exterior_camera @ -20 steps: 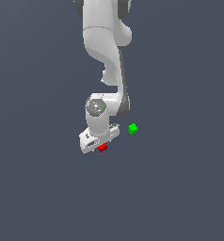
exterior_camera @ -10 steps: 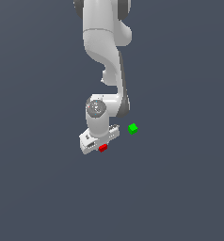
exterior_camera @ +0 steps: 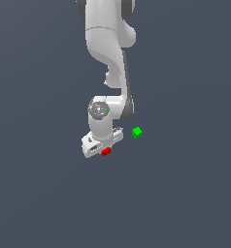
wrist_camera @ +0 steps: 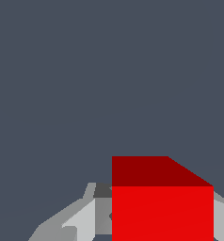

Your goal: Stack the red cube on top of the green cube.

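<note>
Ext view: white Panda arm [exterior_camera: 110, 53] comes down from the top of frame, wrist bent over, gripper [exterior_camera: 104, 147] low over the plain grey bench [exterior_camera: 185, 193]. Red cube [exterior_camera: 106, 151] sits right at the gripper's lower edge, touching or just under the white body; only part of it shows from here.

Green cube [exterior_camera: 137, 132] is alone on the bench, toward the ext view's right of the gripper and a bit further up in frame. Near the gripper but clearly apart from it, not touching the red cube. Nothing on top of it.

Wrist view: red cube [wrist_camera: 162, 207] fills the near part of the pic, darker top face and bright front face visible. Grey/white fingers [wrist_camera: 83, 219] show on either side of it, right against its side faces, no gap visible. So jaws look clamped on the red cube, one per side.

Can't tell from either view whether the red cube rests on the bench or is lifted off it; no shadow cues. Green cube not seen in the wrist view, just flat grey beyond the red one.
</note>
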